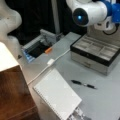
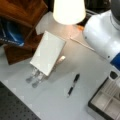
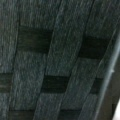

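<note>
Arm pose: the white robot arm with blue joint bands (image 1: pixel 87 11) stands raised over the far right of the grey bench (image 1: pixel 105 100). Its upper links show in both front views. The gripper shows only in part, at the top-right edge of one front view, so I cannot tell whether it is apart or together, nor whether it holds anything. The wrist view is filled by dark woven fabric (image 3: pixel 50 62) with no bench item in it, so the wrist evidently points away from the work surface. Judgement: the arm is in a clear, no-contact pose, with no thing engaged. The nearest thing is the black-rimmed grey box with divided open compartments (image 1: pixel 96 53), lying directly below the arm's elbow at a front view's right and also seen in a front view (image 2: pixel 106 101). The slim black pen (image 1: pixel 83 84) lies flat on the bench just in front of that box, apart from it. The white spiral-bound notebook (image 1: pixel 57 96) lies closed to the pen's left, near it but not touching. A white cable with an inline block (image 1: pixel 50 62) runs diagonally behind the notebook, and a small orange piece (image 1: pixel 48 50) lies beyond. A brown wooden cabinet (image 1: pixel 15 95) bounds the left edge, and a lit white lampshade (image 2: pixel 68 10) hangs over the far side. Judgement: a descent to the pen calls for clearing the box's raised rim.
</note>
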You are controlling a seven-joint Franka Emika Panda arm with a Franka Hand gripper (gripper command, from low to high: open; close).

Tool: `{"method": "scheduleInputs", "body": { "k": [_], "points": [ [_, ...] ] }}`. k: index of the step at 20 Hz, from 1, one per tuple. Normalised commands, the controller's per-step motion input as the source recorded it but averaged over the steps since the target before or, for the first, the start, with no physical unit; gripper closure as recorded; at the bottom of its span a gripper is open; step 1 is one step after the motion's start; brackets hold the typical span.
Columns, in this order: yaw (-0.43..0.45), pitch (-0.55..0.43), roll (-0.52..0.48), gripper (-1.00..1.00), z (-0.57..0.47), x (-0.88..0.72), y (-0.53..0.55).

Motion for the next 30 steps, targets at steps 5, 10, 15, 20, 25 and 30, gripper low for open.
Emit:
{"method": "scheduleInputs", "body": {
  "k": [5, 10, 15, 20, 25, 30],
  "points": [
    [-0.048, 0.086, -0.144, -1.00, 0.04, 0.27, 0.23],
    [-0.033, 0.044, -0.136, -1.00, 0.02, 0.27, 0.19],
    [-0.014, 0.053, -0.111, -1.00, 0.15, 0.19, -0.01],
    [-0.008, 0.120, -0.139, -1.00, 0.32, -0.02, -0.26],
    [-0.025, 0.191, -0.281, -1.00, 0.24, -0.22, -0.44],
    [0.022, 0.167, -0.264, -1.00, -0.02, -0.24, -0.40]
  ]
}}
